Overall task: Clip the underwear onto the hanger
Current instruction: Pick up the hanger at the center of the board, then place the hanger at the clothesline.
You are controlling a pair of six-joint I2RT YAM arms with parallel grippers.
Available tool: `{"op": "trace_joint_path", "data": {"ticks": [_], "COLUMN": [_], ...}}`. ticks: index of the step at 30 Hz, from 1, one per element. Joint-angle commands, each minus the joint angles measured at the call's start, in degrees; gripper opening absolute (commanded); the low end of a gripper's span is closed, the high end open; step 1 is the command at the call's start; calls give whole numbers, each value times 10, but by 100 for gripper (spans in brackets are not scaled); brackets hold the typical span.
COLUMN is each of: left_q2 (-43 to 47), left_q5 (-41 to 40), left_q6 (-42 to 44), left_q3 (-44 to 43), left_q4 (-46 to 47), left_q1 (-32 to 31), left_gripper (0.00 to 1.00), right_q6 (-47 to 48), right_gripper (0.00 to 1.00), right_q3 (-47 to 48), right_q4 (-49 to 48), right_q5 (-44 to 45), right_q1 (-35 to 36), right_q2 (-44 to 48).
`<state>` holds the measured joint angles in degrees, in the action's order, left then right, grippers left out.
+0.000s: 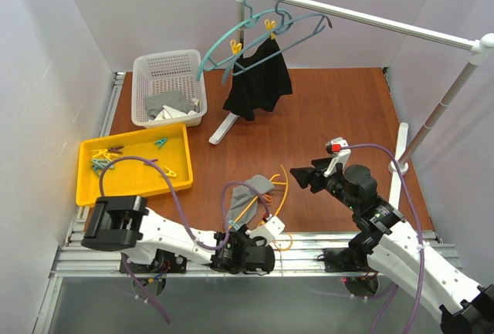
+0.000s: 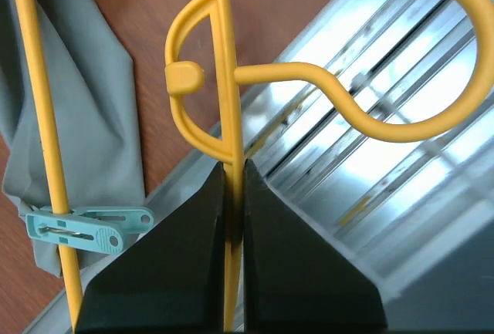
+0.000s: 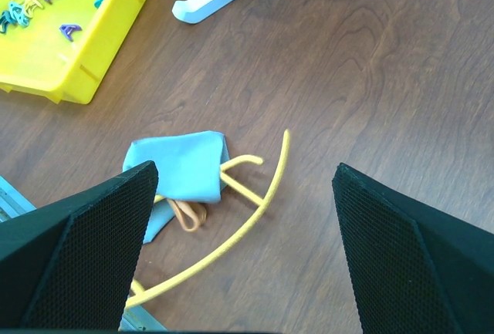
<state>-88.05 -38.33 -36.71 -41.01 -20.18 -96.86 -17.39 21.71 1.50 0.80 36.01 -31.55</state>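
Note:
The grey underwear [image 1: 255,188] lies crumpled on the wood table near its front edge, over the yellow-orange hanger [image 1: 272,193]. My left gripper [image 1: 272,247] is shut on the hanger's thin bar [image 2: 228,79] just below the hook [image 2: 432,72], at the table's metal edge. In the left wrist view a teal clip [image 2: 89,226] sits on the hanger's other bar, against the underwear [image 2: 85,102]. My right gripper [image 1: 302,177] is open and empty, above and to the right of the underwear [image 3: 185,166] and hanger [image 3: 262,203].
A yellow tray [image 1: 179,166] with several clips lies at the left, a white basket [image 1: 166,64] with grey cloth behind it. A white rack [image 1: 363,18] carries a teal hanger, a grey-blue hanger and a black garment [image 1: 258,83]. Its foot [image 1: 224,127] lies mid-table.

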Motion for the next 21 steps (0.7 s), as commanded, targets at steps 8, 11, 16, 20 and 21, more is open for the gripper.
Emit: {"op": "trace_joint_path", "data": {"ticks": [8,11,16,20,21], "left_q2": [155,141,89,66,51], "left_q5": [92,156,239,332,372], "left_q6": [131,152,181,180,169], "left_q3": [-36,-51,-130,-202,-239], "left_q4": [171,228,254,284,282], "left_q1": [193,261,338,382,407], "left_gripper": [0,0,0,0,0], "right_q6": [21,28,40,46,48], "right_gripper": [83,83,84,84,84], "right_q3": [51,70,94,103,102], "right_q4": [23,44,65,76,76], "right_q5": [46,77,114,119,114], "right_q1": [-2,-1,-2,-2,-2], "right_q2": [49,71,111,119,121]}}
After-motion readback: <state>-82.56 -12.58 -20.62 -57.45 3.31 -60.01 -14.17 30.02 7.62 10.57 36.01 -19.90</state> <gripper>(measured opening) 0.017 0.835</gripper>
